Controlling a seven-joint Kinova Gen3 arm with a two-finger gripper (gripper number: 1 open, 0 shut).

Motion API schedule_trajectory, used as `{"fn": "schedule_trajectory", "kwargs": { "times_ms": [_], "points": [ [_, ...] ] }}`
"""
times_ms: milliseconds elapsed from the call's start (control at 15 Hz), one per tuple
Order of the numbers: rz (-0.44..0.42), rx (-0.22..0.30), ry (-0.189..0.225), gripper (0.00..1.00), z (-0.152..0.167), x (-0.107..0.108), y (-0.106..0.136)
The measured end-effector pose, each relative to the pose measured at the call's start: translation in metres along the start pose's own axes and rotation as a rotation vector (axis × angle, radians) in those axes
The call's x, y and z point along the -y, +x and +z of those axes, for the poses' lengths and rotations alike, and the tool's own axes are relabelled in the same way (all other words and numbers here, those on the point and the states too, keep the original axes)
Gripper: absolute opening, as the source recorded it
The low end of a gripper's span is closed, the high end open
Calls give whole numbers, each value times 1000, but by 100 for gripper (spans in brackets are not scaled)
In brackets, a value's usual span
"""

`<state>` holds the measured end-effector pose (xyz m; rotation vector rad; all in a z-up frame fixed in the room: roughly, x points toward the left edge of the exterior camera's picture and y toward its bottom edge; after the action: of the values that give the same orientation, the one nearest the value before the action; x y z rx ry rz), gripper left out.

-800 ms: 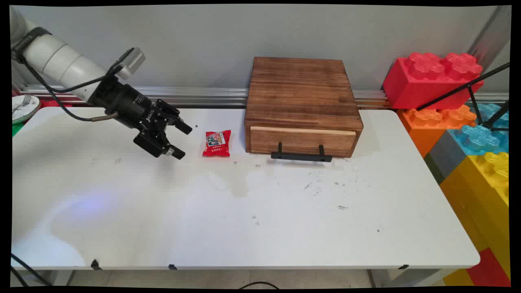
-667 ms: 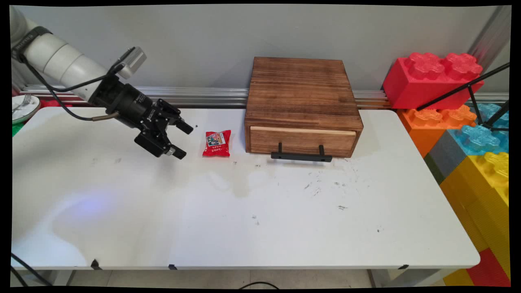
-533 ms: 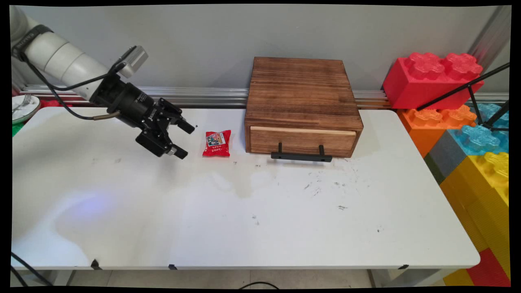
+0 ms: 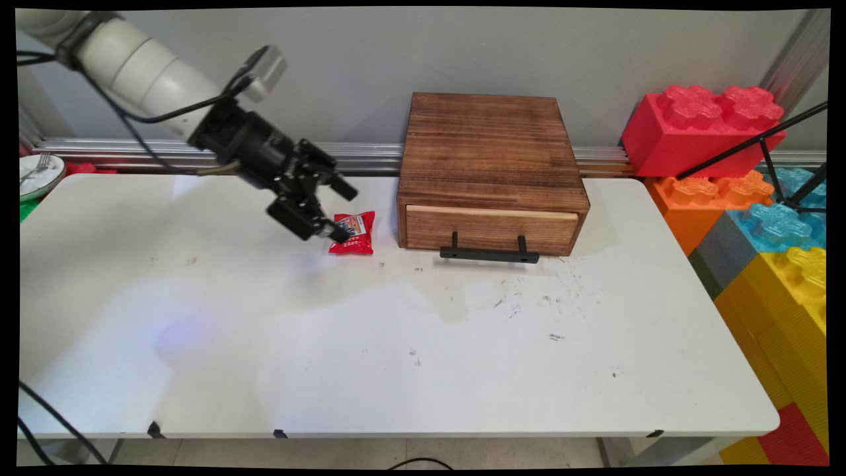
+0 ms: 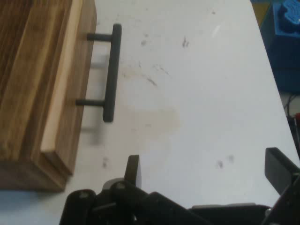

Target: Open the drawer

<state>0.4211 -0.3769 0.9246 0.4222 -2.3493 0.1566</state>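
Just above the red snack packet, your gripper has its fingers spread wide: centre them over it, clear of the wooden drawer box

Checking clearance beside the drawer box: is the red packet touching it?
Apart. The main view shows a strip of white table between the red packet and the drawer box.

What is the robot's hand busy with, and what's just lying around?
By the hand:
- hand, open, at the red packet's left edge
- drawer box, next to the packet

Lying about:
- big toy blocks, past the table's right end
- plate with a fork, at the left end
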Motion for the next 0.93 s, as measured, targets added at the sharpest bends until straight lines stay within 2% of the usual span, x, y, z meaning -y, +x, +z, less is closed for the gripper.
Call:
{"fn": "schedule_trajectory", "kwargs": {
  "times_ms": [267,400,733,933],
  "points": [
    [29,16,27,100,24,-3,40],
    [57,36,61,100,43,-1,61],
    [103,84,127,100,85,10,95],
    [132,126,153,100,113,15,109]
  ]
}}
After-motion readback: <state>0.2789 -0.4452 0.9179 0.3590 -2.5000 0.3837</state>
